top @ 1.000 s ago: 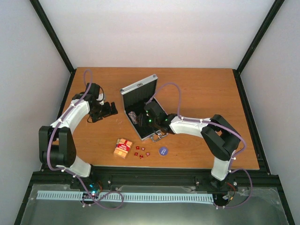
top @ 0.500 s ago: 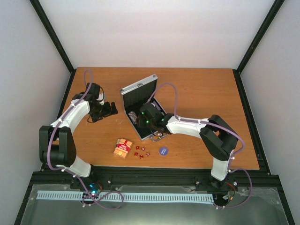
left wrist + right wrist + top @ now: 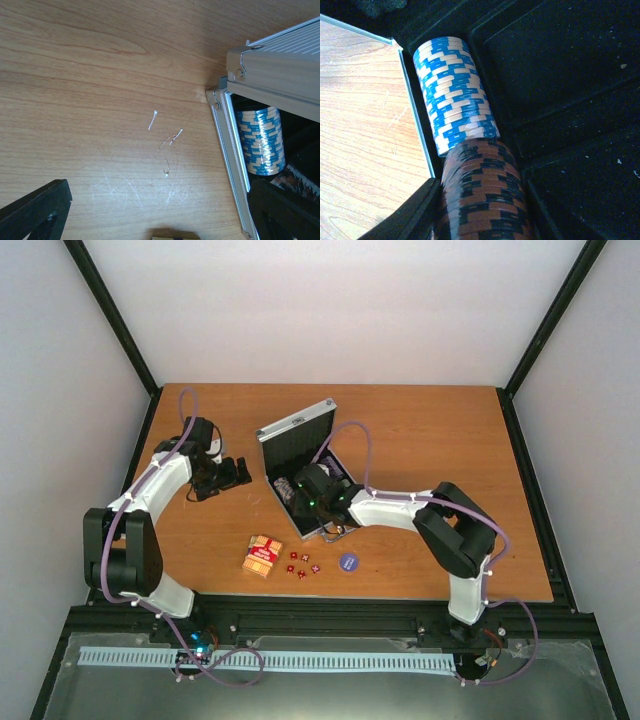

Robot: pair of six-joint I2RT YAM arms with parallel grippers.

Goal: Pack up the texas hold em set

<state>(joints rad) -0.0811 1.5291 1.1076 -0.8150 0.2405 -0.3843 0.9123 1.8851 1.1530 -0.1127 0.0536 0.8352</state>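
Note:
The silver case (image 3: 296, 426) lies open on the table, lid up, black lining showing. My right gripper (image 3: 298, 490) is down inside it, shut on a stack of black-and-orange chips (image 3: 485, 195) lying on its side. That stack butts end to end against a blue-and-white chip stack (image 3: 455, 95) in the slot along the case's left wall (image 3: 232, 150). My left gripper (image 3: 240, 472) hovers open over bare wood just left of the case, nothing between its fingers (image 3: 35, 210). On the table in front are the red-orange card box (image 3: 262, 555), small red dice (image 3: 302, 564) and the blue-purple disc (image 3: 348, 561).
The case's handle (image 3: 338, 531) points toward the near edge. Further black compartments (image 3: 560, 60) lie to the right of the chip slot. Black frame posts stand at the table's back corners, with white walls around.
My right gripper has slid left, deeper into the case, carrying the black-and-orange stack up against the blue one. The left arm has not moved.

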